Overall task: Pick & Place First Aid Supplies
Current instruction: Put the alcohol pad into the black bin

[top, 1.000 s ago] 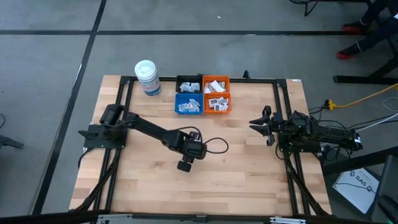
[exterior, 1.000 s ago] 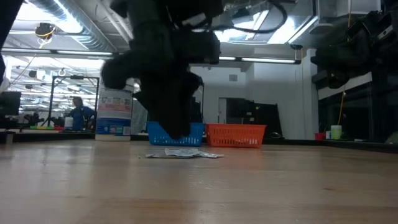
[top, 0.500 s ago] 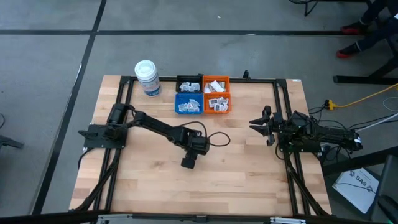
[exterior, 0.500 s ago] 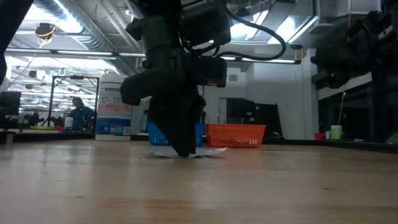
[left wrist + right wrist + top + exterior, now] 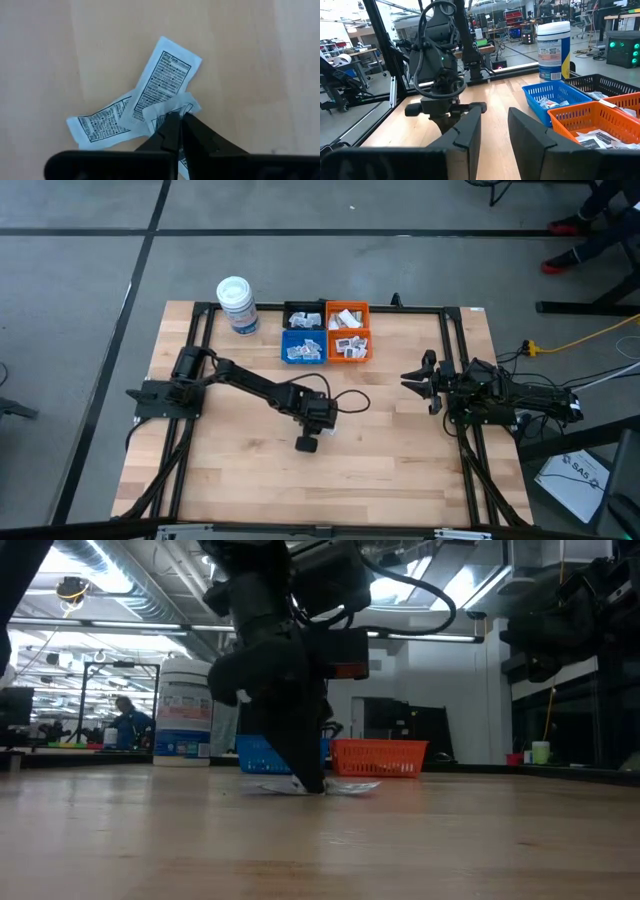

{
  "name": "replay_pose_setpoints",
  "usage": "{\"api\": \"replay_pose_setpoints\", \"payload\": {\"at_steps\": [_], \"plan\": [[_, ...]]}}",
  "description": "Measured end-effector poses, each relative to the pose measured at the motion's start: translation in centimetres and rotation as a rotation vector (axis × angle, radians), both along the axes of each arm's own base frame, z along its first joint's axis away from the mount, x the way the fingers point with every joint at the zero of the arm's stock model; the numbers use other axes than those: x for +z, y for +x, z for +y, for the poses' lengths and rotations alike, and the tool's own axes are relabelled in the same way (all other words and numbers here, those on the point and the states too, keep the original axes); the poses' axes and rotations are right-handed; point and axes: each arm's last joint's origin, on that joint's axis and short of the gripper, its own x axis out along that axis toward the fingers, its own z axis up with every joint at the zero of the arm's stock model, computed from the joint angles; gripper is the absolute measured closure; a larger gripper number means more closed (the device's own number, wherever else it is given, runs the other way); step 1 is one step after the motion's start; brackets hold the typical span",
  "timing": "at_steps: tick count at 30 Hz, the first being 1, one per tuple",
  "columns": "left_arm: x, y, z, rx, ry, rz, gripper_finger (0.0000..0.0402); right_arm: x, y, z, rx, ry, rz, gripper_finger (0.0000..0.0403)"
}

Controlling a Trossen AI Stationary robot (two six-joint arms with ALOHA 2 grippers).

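Three small white sachets with black print lie overlapping on the wooden table [image 5: 400,460], seen as a flat pile [image 5: 345,786] in the low view. In the left wrist view one is long [image 5: 167,82], one lies sideways [image 5: 102,125], and a small one [image 5: 167,106] lies on top. My left gripper [image 5: 179,120] [image 5: 322,427] stands over the pile, pointing steeply down, shut on the small sachet. My right gripper [image 5: 415,379] [image 5: 492,125] waits open at the table's right side, holding nothing. My left gripper pinches the small top sachet near its middle between its two fingertips. The fingers come from above, slanting down. The sachet still lies on the other two sachets and the table, and its free part curls up slightly.
At the far middle stand a blue bin [image 5: 303,347], an orange bin [image 5: 348,332] and a black bin [image 5: 304,317], all holding sachets. A white lidded tub [image 5: 237,305] stands at the far left. A person [image 5: 125,720] shows in the room beyond.
My left gripper has sunk onto the sachets while shifting a little toward the table's right edge and rolling its wrist, and it has shut on the top sachet. The pile has slid slightly toward the right.
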Motion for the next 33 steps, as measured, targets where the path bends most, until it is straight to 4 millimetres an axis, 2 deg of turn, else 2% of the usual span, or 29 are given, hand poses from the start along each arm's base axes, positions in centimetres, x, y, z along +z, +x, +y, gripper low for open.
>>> {"api": "replay_pose_setpoints", "payload": {"at_steps": [4,14,23,29,33], "plan": [[1.1,-0.4,-0.2,-0.034,-0.08,-0.005,0.0396,0.0,0.0,0.0,0.0,0.0,0.0,0.0303],[6.5,-0.9,0.6,-0.092,-0.338,-0.141,0.0398,0.0,0.0,0.0,0.0,0.0,0.0,0.0303],[11.8,-0.4,1.2,-0.203,-0.703,-0.362,0.0399,0.0,0.0,0.0,0.0,0.0,0.0,0.0303],[13.7,0.2,1.0,-0.273,-0.889,-0.442,0.0398,0.0,0.0,0.0,0.0,0.0,0.0,0.0303],[14.2,0.3,1.0,-0.281,-0.928,-0.456,0.0399,0.0,0.0,0.0,0.0,0.0,0.0,0.0303]]}}
